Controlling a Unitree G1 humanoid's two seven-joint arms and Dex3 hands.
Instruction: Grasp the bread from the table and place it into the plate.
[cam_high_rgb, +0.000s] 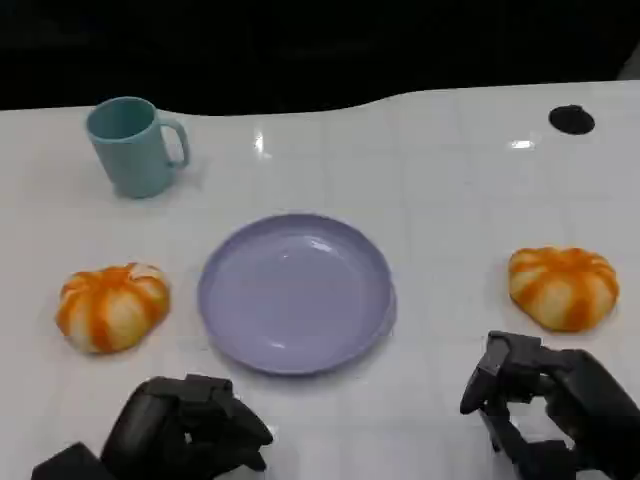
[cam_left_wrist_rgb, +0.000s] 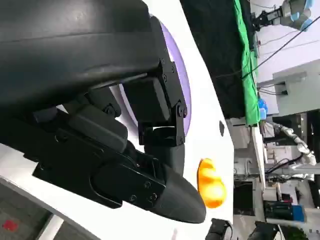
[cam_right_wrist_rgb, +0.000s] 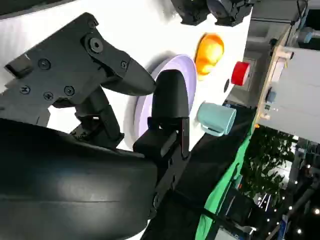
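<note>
Two orange-and-white bread rolls sit on the white table, one either side of the plate: the left bread roll (cam_high_rgb: 112, 306) lies near the table's left edge, just beside the plate's rim but not touching it, and the right bread roll (cam_high_rgb: 563, 286) lies toward the right edge, well apart from the plate. Between them, the lavender plate (cam_high_rgb: 296, 293) rests flat in the middle of the table with nothing on it. Down at the near edge, the left hand (cam_high_rgb: 190, 430) hovers below the left bread roll, fingers curled in and holding nothing. The right hand (cam_high_rgb: 545, 400) sits just in front of the right bread roll, fingers closed, nothing in its grip either. Back by the far left corner, a teal mug (cam_high_rgb: 134, 145) stands upright, handle to the right. At the far right corner there's a small black round disc (cam_high_rgb: 571, 119) on the table.
</note>
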